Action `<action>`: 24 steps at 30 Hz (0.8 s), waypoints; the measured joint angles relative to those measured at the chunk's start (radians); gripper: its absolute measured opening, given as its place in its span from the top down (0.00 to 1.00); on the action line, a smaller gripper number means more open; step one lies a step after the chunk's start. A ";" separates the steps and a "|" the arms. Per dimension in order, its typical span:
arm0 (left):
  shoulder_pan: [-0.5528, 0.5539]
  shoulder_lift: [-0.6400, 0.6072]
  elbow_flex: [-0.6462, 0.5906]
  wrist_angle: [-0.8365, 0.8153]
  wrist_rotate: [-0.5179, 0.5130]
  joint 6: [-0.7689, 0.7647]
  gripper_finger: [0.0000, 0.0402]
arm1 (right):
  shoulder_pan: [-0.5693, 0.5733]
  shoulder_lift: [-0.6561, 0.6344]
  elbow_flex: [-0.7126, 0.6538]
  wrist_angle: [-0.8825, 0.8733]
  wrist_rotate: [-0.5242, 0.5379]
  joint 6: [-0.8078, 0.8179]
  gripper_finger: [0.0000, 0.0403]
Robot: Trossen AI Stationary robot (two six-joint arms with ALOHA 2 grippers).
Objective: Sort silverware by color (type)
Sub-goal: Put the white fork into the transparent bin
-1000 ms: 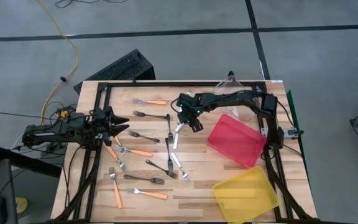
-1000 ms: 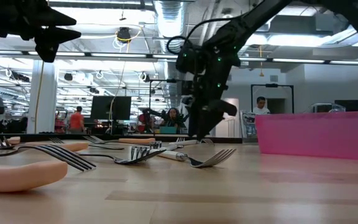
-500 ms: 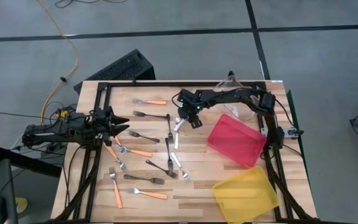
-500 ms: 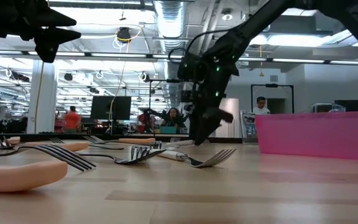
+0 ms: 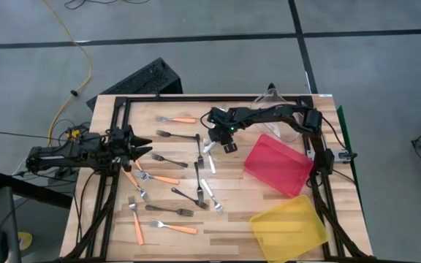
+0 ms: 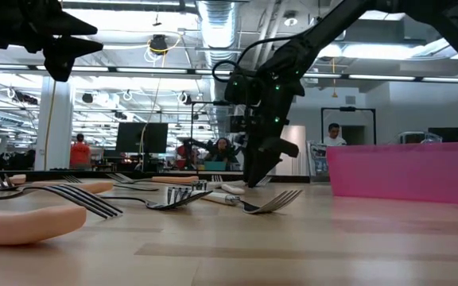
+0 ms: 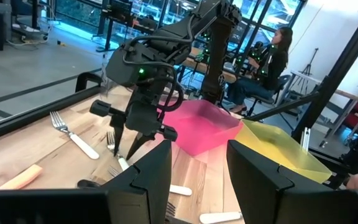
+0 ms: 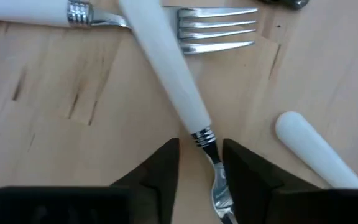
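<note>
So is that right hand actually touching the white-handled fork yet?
Cannot tell. In the right wrist view the right hand straddles the white-handled fork at its neck, but thin slivers beside the metal could be gaps or shadow.

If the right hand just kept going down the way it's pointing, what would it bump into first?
Most likely the white-handled fork lying right under the right hand: its metal neck sits between the two fingers, with the wooden table just beneath.

Red bin [image 5: 277, 166] beside yellow bin [image 5: 289, 227], wooden table [image 5: 232, 219], perhaps a clear bin [image 5: 272, 94] behind.
</note>
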 joint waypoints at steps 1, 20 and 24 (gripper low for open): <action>0.000 0.000 0.000 -0.004 0.000 0.000 0.65 | 0.000 0.000 0.000 -0.002 0.000 0.007 0.69; 0.000 0.000 0.000 -0.007 0.000 -0.017 0.65 | 0.001 -0.018 0.007 -0.013 0.020 0.178 0.96; 0.000 0.000 0.000 -0.007 0.000 -0.017 0.65 | 0.001 -0.041 0.025 -0.059 0.014 0.201 0.96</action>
